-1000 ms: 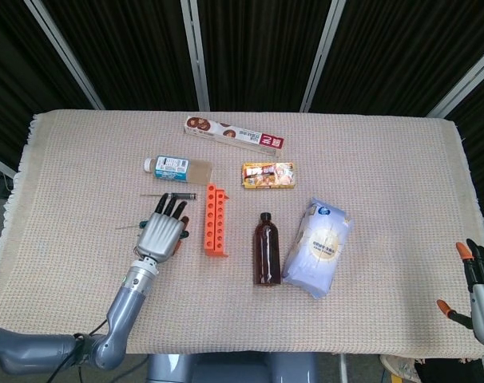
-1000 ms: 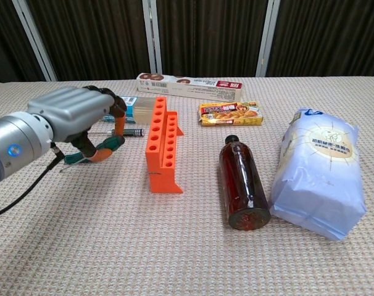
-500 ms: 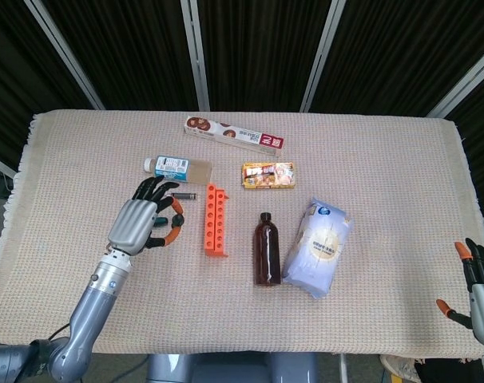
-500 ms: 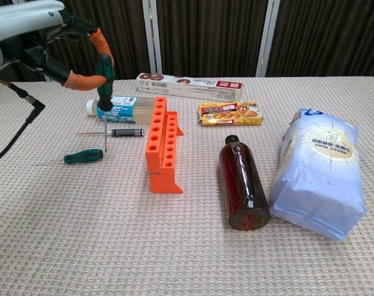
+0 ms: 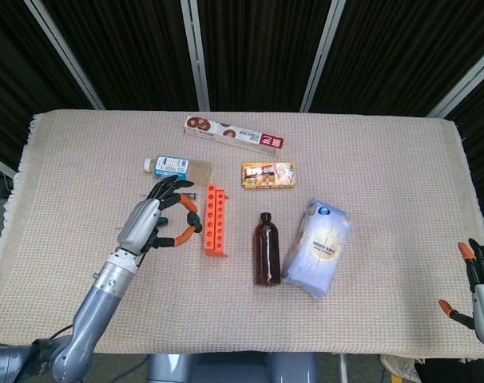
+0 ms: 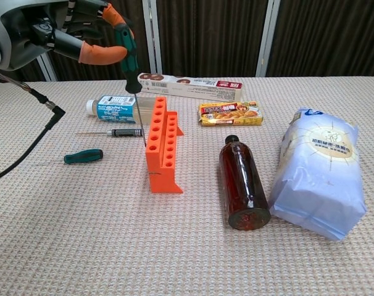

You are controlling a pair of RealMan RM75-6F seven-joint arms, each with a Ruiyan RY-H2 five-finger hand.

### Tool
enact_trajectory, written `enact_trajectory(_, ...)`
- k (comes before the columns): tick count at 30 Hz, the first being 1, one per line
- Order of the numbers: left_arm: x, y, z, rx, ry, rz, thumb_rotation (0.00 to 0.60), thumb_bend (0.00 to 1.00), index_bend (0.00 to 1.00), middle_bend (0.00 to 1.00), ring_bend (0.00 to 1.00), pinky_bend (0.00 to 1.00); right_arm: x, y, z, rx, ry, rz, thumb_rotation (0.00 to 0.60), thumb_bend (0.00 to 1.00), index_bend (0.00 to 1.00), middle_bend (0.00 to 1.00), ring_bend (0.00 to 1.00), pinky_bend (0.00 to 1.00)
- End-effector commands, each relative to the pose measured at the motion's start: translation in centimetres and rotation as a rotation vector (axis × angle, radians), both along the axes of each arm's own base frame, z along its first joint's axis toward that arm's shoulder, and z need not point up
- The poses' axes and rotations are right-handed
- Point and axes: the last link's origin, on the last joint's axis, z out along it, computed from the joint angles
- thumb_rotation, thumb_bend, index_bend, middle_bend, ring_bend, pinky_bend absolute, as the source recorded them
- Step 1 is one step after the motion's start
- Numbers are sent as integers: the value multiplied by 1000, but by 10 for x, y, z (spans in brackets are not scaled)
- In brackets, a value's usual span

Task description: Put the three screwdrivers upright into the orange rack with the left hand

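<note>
Table (image 5: 82,159) with woven beige cloth fills most of both views

Largest item: white bag (image 6: 319,179) at right of centre, lying flat. Just left of it, brown bottle (image 6: 242,185) on its side, cap toward the top of frame

Orange rack (image 6: 162,148) left of centre, holes up, all of them empty

Left hand (image 5: 150,223), centre left in head view, top left in chest view, raised above the cloth. Fingers closed around a green-handled screwdriver (image 6: 130,61), held near upright with the tip down; shaft ends just beside the rack's left face, not in a hole

Long snack box (image 5: 236,136) at upper centre; small yellow packet (image 6: 230,113) below it; clear bottle (image 6: 116,106) with blue label lying upper left of the rack

Two screwdrivers on the cloth left of the rack: black one (image 6: 122,132) near the clear bottle, green one (image 6: 83,156) lower

Right hand (image 5: 480,287) at lower right edge of head view, fingers apart, holding nothing
</note>
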Motion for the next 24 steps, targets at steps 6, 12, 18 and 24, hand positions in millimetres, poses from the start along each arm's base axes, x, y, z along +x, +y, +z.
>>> enact_trajectory(6,5,-1,1,-40,-59,4,600,413,688,137,0,0,0,0,0,1,0,-2,600,0,0,0,0,0)
enact_trajectory(12,5,-2,2,-54,-63,-3,600,413,687,137,0,0,-1,0,0,1,0,-4,600,0,0,0,0,0)
enact_trajectory(18,7,0,1,-55,-67,-5,600,413,686,136,0,0,-1,0,1,-2,0,-5,600,0,0,0,0,0)
enact_trajectory(24,5,2,-2,-52,-48,-4,600,415,685,136,0,0,-1,-1,0,1,0,-8,600,0,0,0,0,0)
